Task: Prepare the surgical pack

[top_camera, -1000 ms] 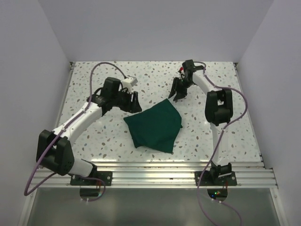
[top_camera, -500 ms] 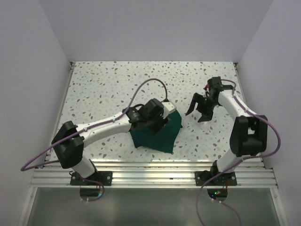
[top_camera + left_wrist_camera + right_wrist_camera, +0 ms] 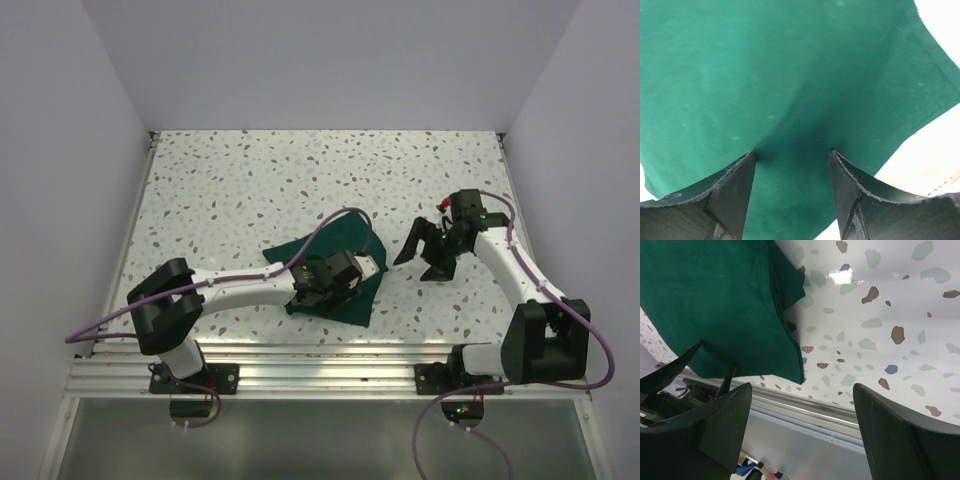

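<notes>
The dark green cloth bundle (image 3: 362, 298) lies folded on the speckled table near the front middle. My left gripper (image 3: 327, 290) is on top of it, jaws open, and both fingertips press into the cloth (image 3: 790, 75), which fills the left wrist view around my left gripper (image 3: 792, 154). My right gripper (image 3: 422, 258) hovers just right of the bundle, wide open and empty. In the right wrist view the bundle's layered edge (image 3: 715, 300) lies ahead of my open right gripper (image 3: 802, 387). The metal tray, scissors, forceps and gauze are out of view.
An aluminium rail (image 3: 320, 355) runs along the table's front edge and also shows in the right wrist view (image 3: 815, 407). The left arm's purple cable (image 3: 345, 213) loops over the cloth's far corner. White walls close the left, back and right sides.
My left arm swung in from the left and came down onto the cloth, then moved toward the front. My right arm drew back from the far table to beside the bundle.
</notes>
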